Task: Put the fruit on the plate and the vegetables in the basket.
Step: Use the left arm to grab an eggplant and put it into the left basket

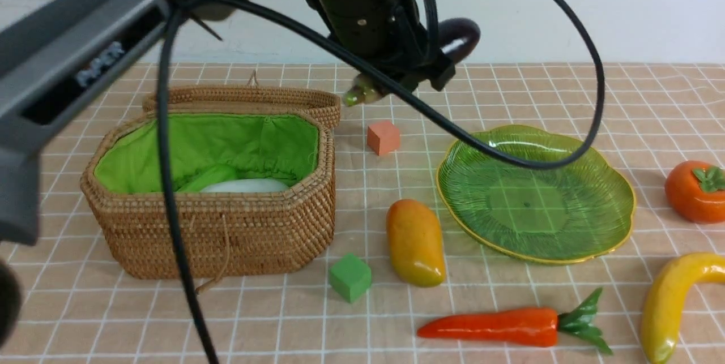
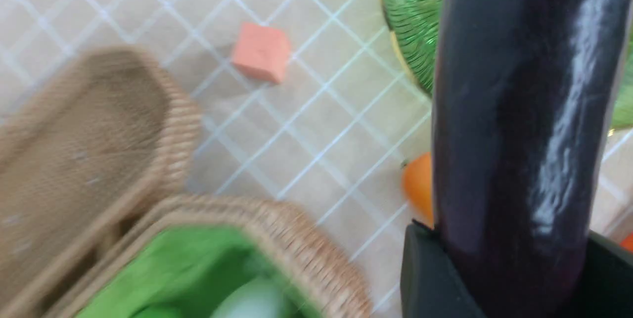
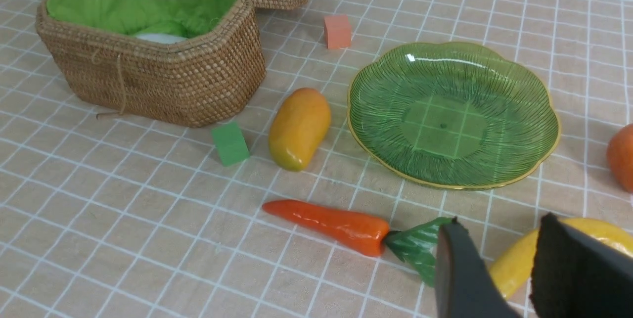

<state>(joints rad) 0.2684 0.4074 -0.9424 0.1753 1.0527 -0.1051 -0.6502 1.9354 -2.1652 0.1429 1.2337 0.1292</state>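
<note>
My left gripper (image 1: pixel 422 69) is shut on the dark purple eggplant (image 1: pixel 460 37), held in the air behind the salmon cube, right of the basket's lid; the eggplant fills the left wrist view (image 2: pixel 519 110) between the black fingers (image 2: pixel 430 278). The wicker basket (image 1: pixel 226 239) stands open with the white radish (image 1: pixel 243 185) and green gourd (image 1: pixel 207 177) inside. The green plate (image 1: pixel 620 183) holds nothing. Mango (image 1: pixel 415 242), carrot (image 1: pixel 493 327), banana (image 1: pixel 674 296) and persimmon (image 1: pixel 696 191) lie on the cloth. My right gripper (image 3: pixel 499 224) is open and empty held high off the table, out of the front view.
A salmon cube (image 1: pixel 383 137) sits between the basket and the plate. A green cube (image 1: pixel 350 277) lies by the basket's front right corner, next to the mango. The basket lid (image 1: pixel 243 98) hangs open behind it. A black cable (image 1: pixel 170 183) crosses in front of the basket.
</note>
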